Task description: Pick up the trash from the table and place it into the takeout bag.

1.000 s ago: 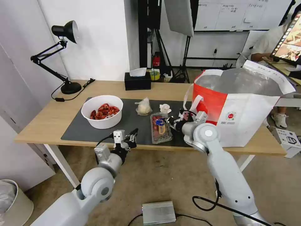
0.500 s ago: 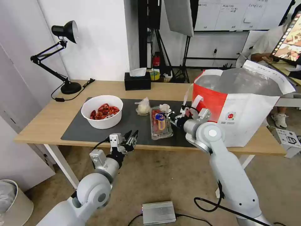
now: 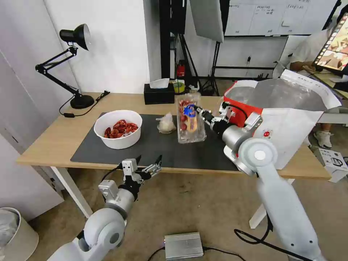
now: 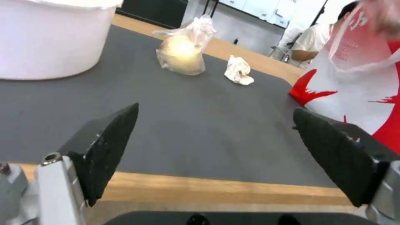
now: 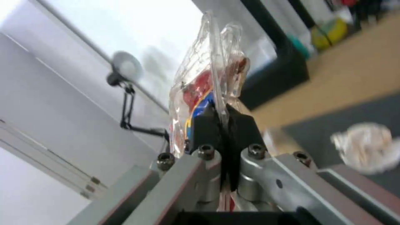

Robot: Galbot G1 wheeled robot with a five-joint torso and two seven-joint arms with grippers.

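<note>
My right gripper (image 3: pixel 201 111) is shut on the edge of the clear clamshell tray (image 3: pixel 190 119) with red bits and holds it upright in the air above the dark mat (image 3: pixel 152 148), just left of the takeout bag (image 3: pixel 290 123). The right wrist view shows that gripper (image 5: pixel 221 122) pinching the tray (image 5: pixel 208 78). On the mat stand the white bowl (image 3: pixel 117 128) of red shells and the knotted clear bag (image 3: pixel 166 124). The crumpled tissue (image 4: pixel 238 70) lies near the bag (image 4: pixel 354 78). My left gripper (image 3: pixel 148 166) hangs open at the table's (image 3: pixel 50 141) front edge, holding nothing.
A black desk lamp (image 3: pixel 74 65) stands at the table's back left and a black tissue box (image 3: pixel 158 94) at the back middle. On the floor lie a silver box (image 3: pixel 183 244) and a pale bin (image 3: pixel 14 232). Light stands crowd behind the table.
The right gripper has lifted the clamshell tray off the mat and tipped it upright, moving up and toward the bag. The left gripper has spread wider.
</note>
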